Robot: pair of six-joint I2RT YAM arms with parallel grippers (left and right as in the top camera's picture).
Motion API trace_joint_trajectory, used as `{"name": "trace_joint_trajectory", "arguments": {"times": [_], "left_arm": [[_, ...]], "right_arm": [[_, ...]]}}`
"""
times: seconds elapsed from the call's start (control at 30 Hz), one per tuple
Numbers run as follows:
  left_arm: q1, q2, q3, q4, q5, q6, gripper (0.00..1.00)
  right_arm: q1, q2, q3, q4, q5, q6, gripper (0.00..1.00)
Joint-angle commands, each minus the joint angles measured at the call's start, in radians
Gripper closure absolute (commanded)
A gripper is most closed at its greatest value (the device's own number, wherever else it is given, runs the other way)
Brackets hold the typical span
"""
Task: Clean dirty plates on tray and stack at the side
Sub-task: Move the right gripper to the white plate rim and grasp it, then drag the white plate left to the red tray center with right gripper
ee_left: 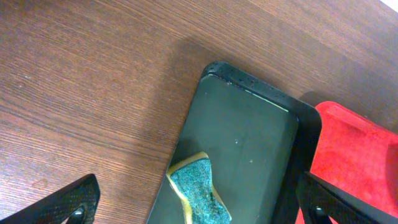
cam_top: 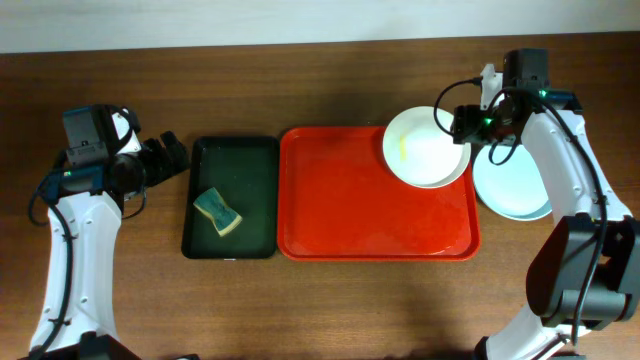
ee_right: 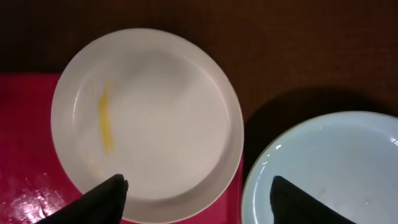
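One white plate (cam_top: 425,150) with a yellow smear sits on the red tray's (cam_top: 350,215) far right corner under your spread right end effector (cam_top: 462,125), so gripping it looks next: your spread right end effector must close on its rim.

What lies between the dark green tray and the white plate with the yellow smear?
Only bare floor of the large red rectangular plastic tray, seen from overhead.
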Motion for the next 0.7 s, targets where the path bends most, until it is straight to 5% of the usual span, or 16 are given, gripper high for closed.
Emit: {"name": "trace_joint_trajectory", "arguments": {"times": [0.0, 0.17, 0.43, 0.6, 0.67], "left_arm": [[0.002, -0.005, 0.011, 0.002, 0.003, -0.006, 0.01], [0.002, -0.005, 0.011, 0.002, 0.003, -0.006, 0.01], [0.002, -0.005, 0.011, 0.002, 0.003, -0.006, 0.01], [0.002, -0.005, 0.011, 0.002, 0.003, -0.006, 0.01], [0.002, -0.005, 0.011, 0.002, 0.003, -0.006, 0.01]], "right_arm": [[0.003, 0.013, -0.002, 0.016, 0.062, -0.003, 0.23], [0.003, 0.068, -0.006, 0.041, 0.066, -0.048, 0.21], [0.002, 0.179, -0.006, 0.150, 0.069, -0.047, 0.33], [0.002, 0.225, -0.006, 0.204, 0.069, -0.047, 0.63], [0.002, 0.234, -0.006, 0.211, 0.069, -0.047, 0.62]]}}
